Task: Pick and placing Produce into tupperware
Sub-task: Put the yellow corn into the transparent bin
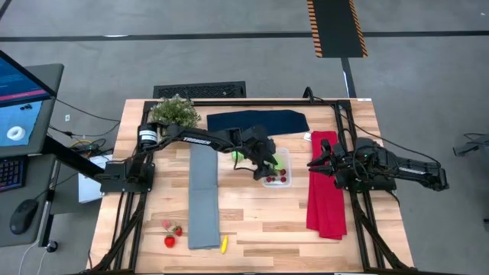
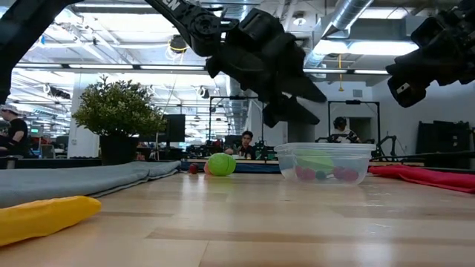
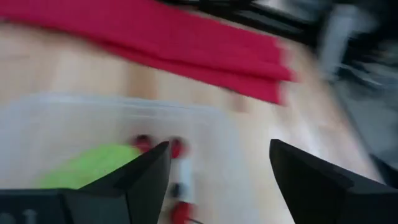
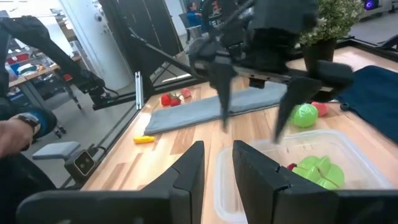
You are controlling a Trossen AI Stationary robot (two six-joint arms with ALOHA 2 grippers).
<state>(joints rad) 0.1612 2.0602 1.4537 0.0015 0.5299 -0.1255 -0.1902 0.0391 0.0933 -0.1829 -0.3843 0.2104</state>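
1. You are at the drop-off step, as I read it: your left gripper (image 1: 266, 169) hangs just above the clear tub (image 1: 285, 159) with its jaws spread wide and nothing between them, and a lime-green piece (image 4: 319, 171) already lies inside the tub with a few small red pieces (image 2: 343, 174).
2. Next, lift that gripper straight up clear of the tub's rim, then swing it to whatever you fetch next (the green ball (image 2: 220, 164) sitting just beside the tub is the nearest).
3. More fruit waits at the near edge of the table, well apart from the tub: two red strawberries (image 1: 173, 235) and a yellow piece (image 1: 224, 244), either side of the grey cloth (image 1: 202, 198).
4. Your right gripper (image 1: 318, 163) waits over the red cloth (image 1: 327, 198), just beside the tub, jaws narrow and empty.
5. Mind the crowding: the right gripper sits close to the tub's far side. The potted plant (image 1: 175, 111) and the navy cloth (image 1: 258, 121) lie behind, out of your path.
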